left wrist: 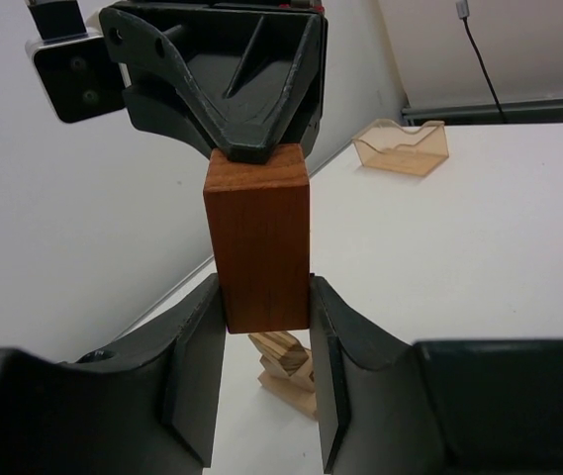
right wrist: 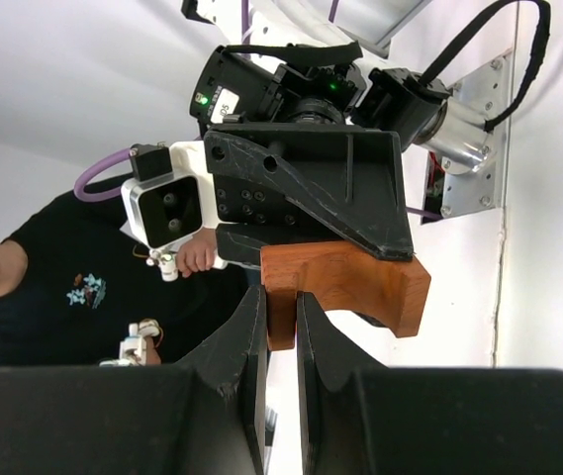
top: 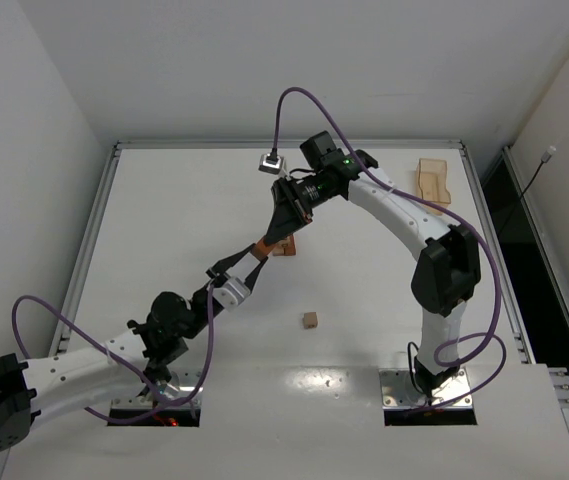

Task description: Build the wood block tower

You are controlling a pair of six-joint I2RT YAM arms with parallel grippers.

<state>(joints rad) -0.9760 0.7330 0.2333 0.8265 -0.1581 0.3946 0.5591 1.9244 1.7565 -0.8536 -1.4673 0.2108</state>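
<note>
Only the left wrist view showed the reddish-brown block [left wrist: 258, 247] as a plain upright bar, smooth-faced with faint dark grain. The right wrist view caught the same piece from another side, where a curved notch was scooped out of one edge.

The left pincer [left wrist: 266, 297] was closed on the block's lower end, its flat black pads pressed against two opposite faces. The right pincer [right wrist: 279, 302] gripped the block too, its fingers drawn nearly together around a thin part. Seen from the left wrist, its tips met on the block's upper end.

Just beneath the block, the left wrist view showed the tower [left wrist: 286, 371]. It was made of pale tan pieces with striped grain and slanted cuts, stacked on the white desk [top: 184, 220] and partly hidden by a finger. I could not tell whether the block touched it.

From above, the notch could not be made out. That view alone showed a small tan cube [top: 310, 320] lying by itself, well apart from the block on the side toward the arm bases. An amber see-through tray [top: 431, 180] with a wavy-cut wall sat well beyond the block, to its right.

The left arm stretched long and low on a diagonal to the block. The right arm rose, bent at the elbow and reached the block from the far side. Behind the block, the right wrist view showed a person [right wrist: 93, 287] in a black T-shirt.
</note>
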